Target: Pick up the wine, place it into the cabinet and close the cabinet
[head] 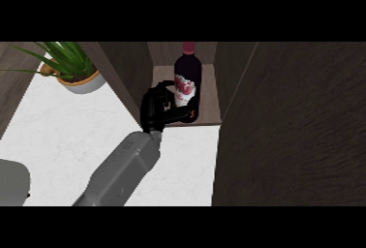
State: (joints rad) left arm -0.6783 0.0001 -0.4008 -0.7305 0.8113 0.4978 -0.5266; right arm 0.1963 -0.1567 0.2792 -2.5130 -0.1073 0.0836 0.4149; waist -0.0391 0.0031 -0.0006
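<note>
- Head view: one black hand [159,107] on a grey forearm [121,174] reaches up from the lower edge into the open cabinet [129,72].
- Which arm this is cannot be settled with certainty; it enters left of centre, so it is logged here as the left hand. No second hand shows.
- Hand state: fingers curled round the lower body of the wine bottle [189,77], with the thumb side lying across the bottle's base near the front edge of the shelf [207,118]. Grasping the bottle.
- Wine bottle: dark glass, red capsule at the neck, white label with a red mark. It stands upright inside the cabinet compartment, base on the shelf, neck pointing to the back of the view.
- Cabinet: dark wood side walls either side of the bottle, paler shelf floor. The cabinet door [293,126] stands open as a broad dark panel filling the right side of the view.
- Counter [64,135]: white marbled top, left of the cabinet.
- Potted plant [71,68]: green spiky leaves in a pale pot, on the counter at upper left, well apart from the hand.
- Grey rounded object [13,183] at the lower left edge; identity unclear.
</note>
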